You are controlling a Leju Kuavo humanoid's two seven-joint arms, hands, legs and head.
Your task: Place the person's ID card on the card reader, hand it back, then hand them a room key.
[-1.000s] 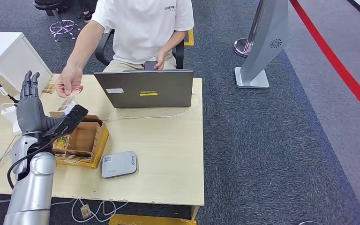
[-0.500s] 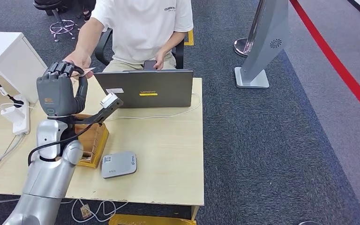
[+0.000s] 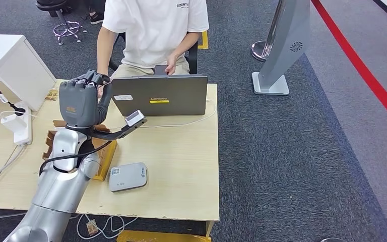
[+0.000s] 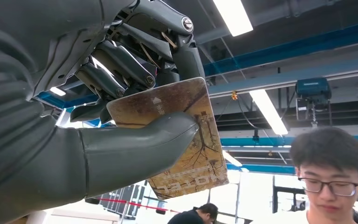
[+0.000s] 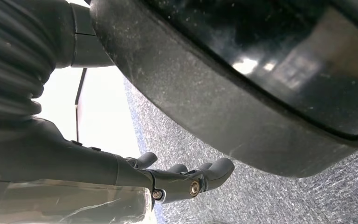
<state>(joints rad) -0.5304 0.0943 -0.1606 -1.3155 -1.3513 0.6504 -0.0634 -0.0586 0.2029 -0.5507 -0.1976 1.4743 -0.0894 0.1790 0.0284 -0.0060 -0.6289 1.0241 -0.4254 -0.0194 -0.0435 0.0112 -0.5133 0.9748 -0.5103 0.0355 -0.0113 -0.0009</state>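
Observation:
My left hand (image 3: 83,98) is raised over the table's left side, just in front of the laptop's left corner, its back toward me. In the left wrist view that hand (image 4: 121,140) pinches a tan card (image 4: 193,158) with a tree print between thumb and fingers. The grey-white card reader (image 3: 127,176) lies flat on the table, below and to the right of the hand. A person in a white shirt (image 3: 153,25) sits behind the laptop, one arm (image 3: 102,55) reaching down behind my hand. My right hand (image 5: 186,177) hangs over carpet, fingers spread, holding nothing.
A closed-angle grey laptop (image 3: 156,95) stands at the table's far edge with a cable trailing right. A wooden card box (image 3: 103,154) sits under my left forearm. A power strip (image 3: 20,123) lies at the left. A grey stand (image 3: 282,45) is on the carpet to the right.
My left hand went from flat and open beside the person's hand to closed on the card, then moved right toward the laptop. The person's hand drew back.

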